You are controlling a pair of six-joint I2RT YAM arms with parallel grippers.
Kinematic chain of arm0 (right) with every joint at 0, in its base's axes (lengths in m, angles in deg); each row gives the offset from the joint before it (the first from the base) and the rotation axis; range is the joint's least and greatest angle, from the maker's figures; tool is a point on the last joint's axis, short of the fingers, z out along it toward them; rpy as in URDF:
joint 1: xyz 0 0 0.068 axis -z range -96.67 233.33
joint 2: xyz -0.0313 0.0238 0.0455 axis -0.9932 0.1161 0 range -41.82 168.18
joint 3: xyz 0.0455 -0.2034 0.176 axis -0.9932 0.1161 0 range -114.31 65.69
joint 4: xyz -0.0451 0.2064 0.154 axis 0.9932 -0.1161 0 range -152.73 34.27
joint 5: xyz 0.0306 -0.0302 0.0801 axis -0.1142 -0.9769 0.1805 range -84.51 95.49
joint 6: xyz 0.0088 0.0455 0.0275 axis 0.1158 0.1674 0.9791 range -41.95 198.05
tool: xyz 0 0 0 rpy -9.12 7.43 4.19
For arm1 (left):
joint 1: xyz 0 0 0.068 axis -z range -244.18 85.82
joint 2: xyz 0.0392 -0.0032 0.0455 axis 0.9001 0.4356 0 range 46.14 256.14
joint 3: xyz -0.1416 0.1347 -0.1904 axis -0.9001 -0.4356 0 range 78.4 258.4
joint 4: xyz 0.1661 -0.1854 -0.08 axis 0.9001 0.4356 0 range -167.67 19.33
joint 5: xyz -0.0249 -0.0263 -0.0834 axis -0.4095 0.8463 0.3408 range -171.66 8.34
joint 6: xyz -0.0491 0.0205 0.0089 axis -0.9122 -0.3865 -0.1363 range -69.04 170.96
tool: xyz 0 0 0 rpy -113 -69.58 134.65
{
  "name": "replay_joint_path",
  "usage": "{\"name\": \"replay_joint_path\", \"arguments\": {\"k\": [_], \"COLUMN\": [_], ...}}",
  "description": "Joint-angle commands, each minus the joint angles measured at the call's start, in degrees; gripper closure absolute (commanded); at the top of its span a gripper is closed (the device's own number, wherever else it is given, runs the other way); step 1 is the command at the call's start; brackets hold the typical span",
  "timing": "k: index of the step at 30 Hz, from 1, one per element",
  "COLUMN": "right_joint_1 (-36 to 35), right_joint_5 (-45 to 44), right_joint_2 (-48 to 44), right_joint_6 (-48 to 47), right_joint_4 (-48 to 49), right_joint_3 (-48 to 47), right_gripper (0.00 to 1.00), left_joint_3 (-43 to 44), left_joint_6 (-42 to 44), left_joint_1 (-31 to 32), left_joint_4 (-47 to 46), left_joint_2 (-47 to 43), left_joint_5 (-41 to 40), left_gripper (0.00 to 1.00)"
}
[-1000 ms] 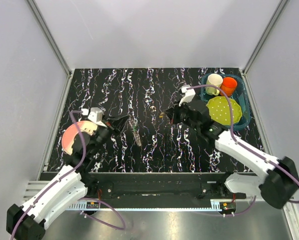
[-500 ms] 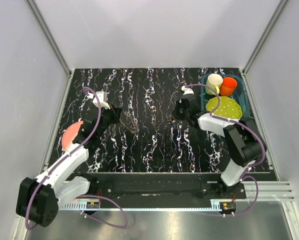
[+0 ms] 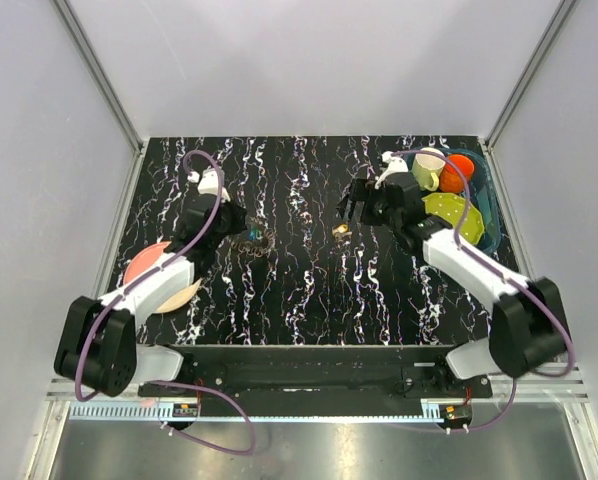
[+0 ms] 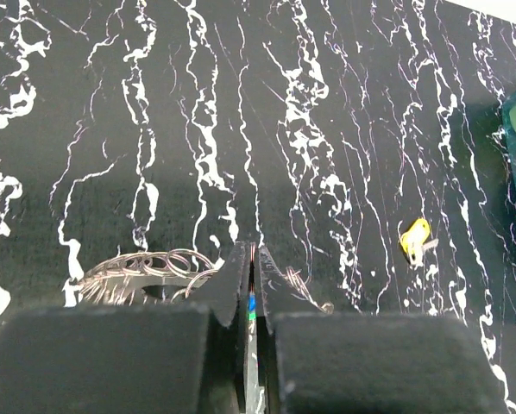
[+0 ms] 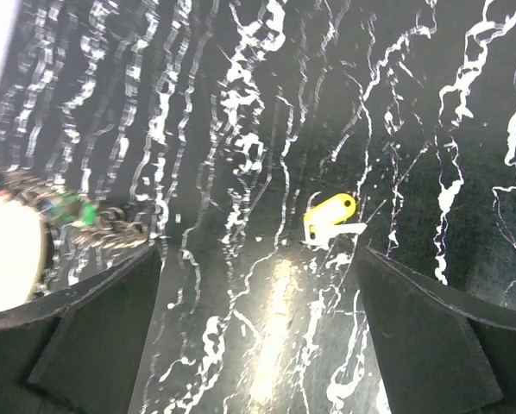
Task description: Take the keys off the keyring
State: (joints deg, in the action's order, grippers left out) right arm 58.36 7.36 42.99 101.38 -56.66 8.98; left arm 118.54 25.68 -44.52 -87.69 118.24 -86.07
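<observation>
The keyring (image 3: 256, 239) is a silver bunch of wire loops (image 4: 146, 266) held above the black marbled table, left of centre. My left gripper (image 3: 241, 232) is shut on it. A thin edge with blue and green key heads (image 4: 253, 304) is pinched between its jaws (image 4: 252, 254). A yellow key (image 3: 341, 230) lies loose on the table (image 5: 330, 216) (image 4: 415, 240). My right gripper (image 3: 351, 207) hovers just above and behind that key, wide open with nothing held (image 5: 260, 254). The right wrist view also shows the keyring with a green key (image 5: 85, 212) at far left.
A teal bin (image 3: 487, 200) at the back right holds a cream mug (image 3: 428, 168), an orange cup (image 3: 459, 172) and a green dotted plate (image 3: 451, 215). A pink disc (image 3: 154, 277) lies at the left, partly under the left arm.
My right gripper opened and let go of the yellow key, which now lies on the table. The left gripper moved further back, still gripping the keyring.
</observation>
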Motion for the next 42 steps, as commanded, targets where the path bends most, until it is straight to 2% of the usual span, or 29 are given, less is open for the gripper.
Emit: {"name": "replay_joint_path", "arguments": {"k": [1, 3, 7, 10, 13, 17, 18, 23, 26, 29, 38, 42], "right_joint_1": [-0.3, -0.4, -0.4, -0.4, -0.4, -0.4, -0.4, -0.4, -0.4, -0.4, -0.3, -0.4], "right_joint_5": [3.8, 3.6, 3.0, 3.2, 3.6, 3.6, 3.8, 6.4, 7.5, 7.4, 8.5, 8.3], "right_joint_2": [-10.7, -13.3, -19.6, -21.6, -21.9, -21.3, -21.2, -19.6, -19.5, -20.5, -20.6, -21.1], "right_joint_6": [1.1, 1.6, 1.3, 0.2, -0.9, -0.5, 0.1, 2.1, 2.3, 2.2, 2.6, 2.4], "right_joint_4": [-2.5, -4.7, -6.3, -6.3, -6.6, -6.6, -6.6, -6.4, -6.5, -7.1, -8.7, -9.1], "right_joint_3": [2.5, 3.4, 4.4, 4.4, 3.7, 3.5, 3.6, 3.7, 4.3, 4.9, 4.5, 4.5], "right_gripper": [0.00, 0.00, 0.00, 0.00, 0.00, 0.00, 0.00, 0.00, 0.00, 0.00, 0.00, 0.00], "left_joint_3": [4.1, 4.7, 4.7, 3.5, 3.5, 3.1, 0.2, -11.4, -14.0, -16.8, -19.5, -20.5], "left_joint_6": [-0.6, -1.3, -2.8, -2.6, -1.0, -0.6, -1.3, -5.9, -7.8, -11.4, -15.1, -16.9], "left_joint_1": [-0.4, -0.6, -1.3, -1.8, -2.0, -2.3, -2.3, -2.3, -2.3, -2.3, -2.3, -2.3], "left_joint_4": [-2.9, -3.7, -11.3, -21.2, -25.7, -20.2, -20.0, -27.9, -27.4, -25.6, -23.7, -18.6], "left_joint_2": [5.7, 8.8, 12.0, 11.3, 9.7, 9.1, 8.9, 6.6, 6.1, 5.0, 3.9, 0.5], "left_joint_5": [-1.7, -1.0, 3.4, 9.1, 11.7, 10.8, 10.0, 5.1, 4.7, 0.9, 0.2, -1.9], "left_gripper": [1.00, 1.00, 1.00, 1.00, 1.00, 1.00, 1.00, 1.00, 1.00, 1.00, 1.00, 1.00]}}
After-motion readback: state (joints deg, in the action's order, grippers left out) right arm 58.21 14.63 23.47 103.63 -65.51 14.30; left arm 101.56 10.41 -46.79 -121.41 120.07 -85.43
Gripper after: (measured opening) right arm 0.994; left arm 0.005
